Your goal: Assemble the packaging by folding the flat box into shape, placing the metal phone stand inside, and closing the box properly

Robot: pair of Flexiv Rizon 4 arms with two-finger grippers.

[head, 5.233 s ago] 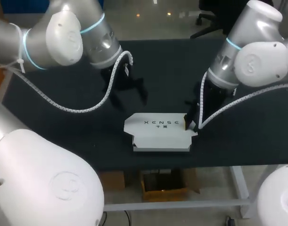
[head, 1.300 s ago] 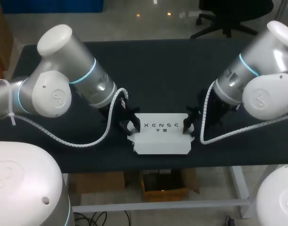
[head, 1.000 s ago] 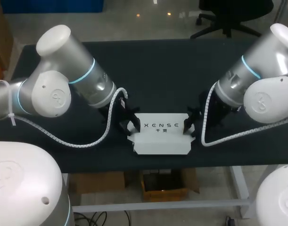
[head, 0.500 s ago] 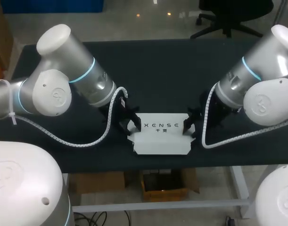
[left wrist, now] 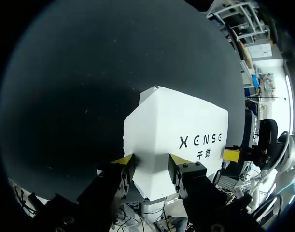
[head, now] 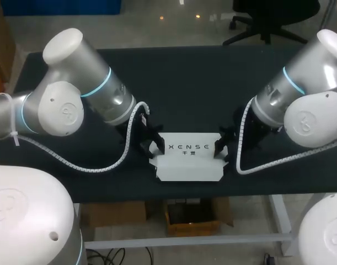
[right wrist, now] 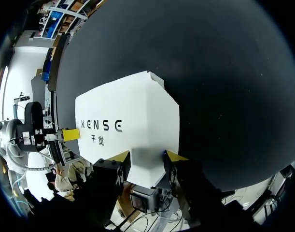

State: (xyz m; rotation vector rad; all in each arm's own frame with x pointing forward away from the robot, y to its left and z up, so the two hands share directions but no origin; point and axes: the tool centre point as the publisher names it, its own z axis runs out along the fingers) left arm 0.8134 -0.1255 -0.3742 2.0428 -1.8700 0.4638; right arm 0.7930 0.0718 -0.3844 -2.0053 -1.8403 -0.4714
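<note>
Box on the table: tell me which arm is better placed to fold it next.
Neither clearly: it looks like a two-arm step. The left gripper stands at the left end of the box, the right gripper at its right end, each open astride an end panel.

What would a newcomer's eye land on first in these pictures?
The white box comes first, bright against the black table, in the middle near its front edge. Next come the left gripper and the right gripper, one at each end of the box.
</note>
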